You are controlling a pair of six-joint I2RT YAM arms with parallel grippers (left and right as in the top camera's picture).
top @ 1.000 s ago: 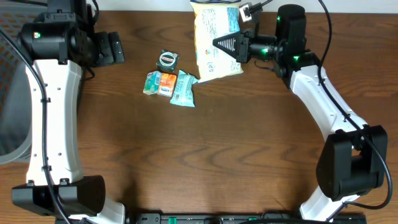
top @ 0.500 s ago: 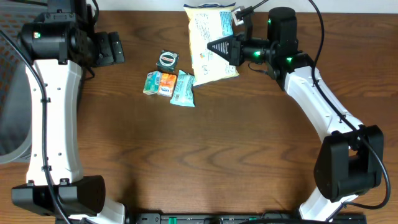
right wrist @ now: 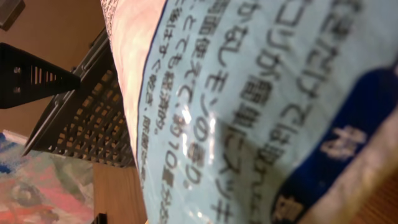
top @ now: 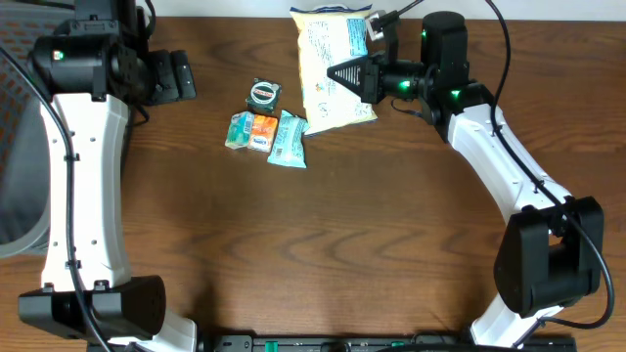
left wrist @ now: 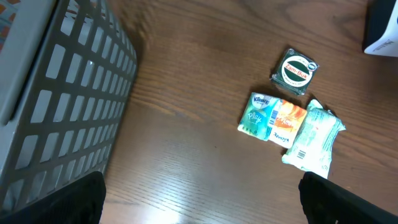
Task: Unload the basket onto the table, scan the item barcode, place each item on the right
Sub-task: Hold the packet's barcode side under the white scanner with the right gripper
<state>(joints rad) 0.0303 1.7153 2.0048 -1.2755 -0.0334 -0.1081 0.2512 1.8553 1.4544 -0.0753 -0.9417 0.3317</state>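
Observation:
A pale yellow bag of cleaning wipes with a light blue printed panel hangs at the far middle of the table, its printed back facing up. My right gripper (top: pixel 342 72) is shut on it from the right. In the right wrist view the bag (right wrist: pixel 261 106) fills most of the picture with blurred print and hides the fingers. No barcode can be made out on it. My left gripper (top: pixel 182 75) stands open at the far left, high above the table (left wrist: pixel 186 168), with nothing between its fingers (left wrist: pixel 59 202).
Left of the bag lie a round tin (top: pixel 262 94), a tissue pack (top: pixel 240 129), an orange packet (top: pixel 262 131) and a teal-white packet (top: pixel 289 139). A grey lattice basket (left wrist: pixel 56 93) stands at the table's left. A dark basket (right wrist: pixel 81 106) shows behind the bag.
My right gripper carried the bag a little to the left, then held still. The left arm has not moved.

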